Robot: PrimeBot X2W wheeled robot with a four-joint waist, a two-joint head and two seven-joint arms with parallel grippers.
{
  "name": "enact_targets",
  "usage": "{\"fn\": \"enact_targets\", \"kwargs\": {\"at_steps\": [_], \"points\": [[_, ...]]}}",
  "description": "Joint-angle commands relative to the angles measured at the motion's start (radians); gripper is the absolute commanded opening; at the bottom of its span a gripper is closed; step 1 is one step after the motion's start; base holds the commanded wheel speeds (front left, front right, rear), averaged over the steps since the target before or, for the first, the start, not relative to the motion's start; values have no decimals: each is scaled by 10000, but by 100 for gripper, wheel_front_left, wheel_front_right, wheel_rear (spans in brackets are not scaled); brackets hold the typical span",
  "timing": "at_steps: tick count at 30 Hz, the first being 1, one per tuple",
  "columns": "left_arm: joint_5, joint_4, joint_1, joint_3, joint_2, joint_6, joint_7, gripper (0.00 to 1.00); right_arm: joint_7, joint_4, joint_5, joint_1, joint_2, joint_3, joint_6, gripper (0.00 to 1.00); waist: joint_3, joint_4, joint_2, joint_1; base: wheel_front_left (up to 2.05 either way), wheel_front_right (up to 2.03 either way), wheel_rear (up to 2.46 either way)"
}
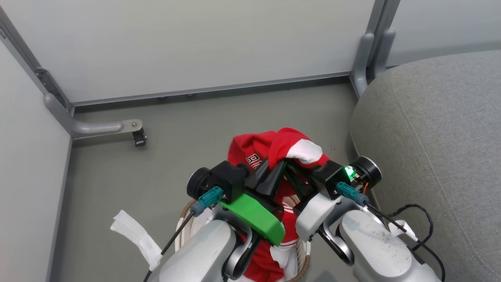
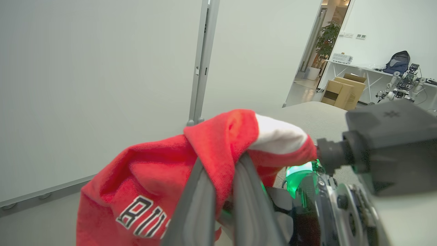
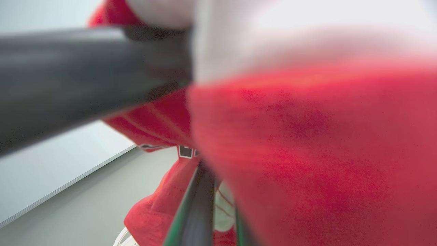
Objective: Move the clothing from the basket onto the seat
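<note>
Lab-type workspace. White partition panels point(image 2: 85, 85) in grey metal frames point(image 2: 202, 61). Brown cardboard boxes point(image 2: 343, 90) beyond (small pale robot point(image 2: 404, 82) on white table point(image 2: 358, 67)).

Soft, even, bright light lies on everything, and shadows on the floor point(image 1: 195, 129) are faint. The head view is sharp, with a green lamp point(image 1: 347, 171) glowing (its tint spills onto parts nearby). In the left wrist view the clothing point(image 2: 143, 177) is crisp and the far room point(image 2: 358, 51) is brightest. In the right wrist view the clothing pressed against the lens is a heavy blur.
</note>
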Motion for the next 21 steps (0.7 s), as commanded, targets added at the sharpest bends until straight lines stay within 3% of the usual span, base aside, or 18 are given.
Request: {"fn": "enact_targets", "kwargs": {"at_steps": [1,8,9,11,14,15,16,17,21], "points": [[75,-5,13,115,23,49,-6,0,-21,-62,-85,201,-37,-84,-10,0,18,-34,0,0,0,0,0],[238,-70,240,450,23,129,-6,0,-21,-387,-191,654,-40,-403,-10,0,36,-241,0,0,0,0,0],[277,-85,246,507,24,128,-6,16,-21,-466,-230,742,-40,-500,-10,0,47,-281,0,0,0,0,0],[337,-125,299,616,22,138,-6,37,-20,-584,-296,930,-39,-717,-10,0,55,-339,0,0,0,0,0],[454,-130,409,754,24,96,-6,40,-20,-692,-431,1147,-40,-974,-10,0,62,-429,0,0,0,0,0],[482,-129,454,795,24,83,-6,50,-20,-732,-479,1221,-40,-1070,-10,0,61,-465,0,0,0,0,0],[504,-132,492,821,26,72,-6,68,-20,-764,-519,1261,-46,-1138,-12,0,61,-496,0,0,0,0,0],[519,-98,533,818,26,50,-6,100,-20,-837,-564,1290,-51,-1211,-12,0,65,-533,0,0,0,0,0],[559,-148,633,876,25,0,-6,100,-21,-1171,-685,1370,-43,-1500,-10,0,129,-655,0,0,0,0,0]]}}
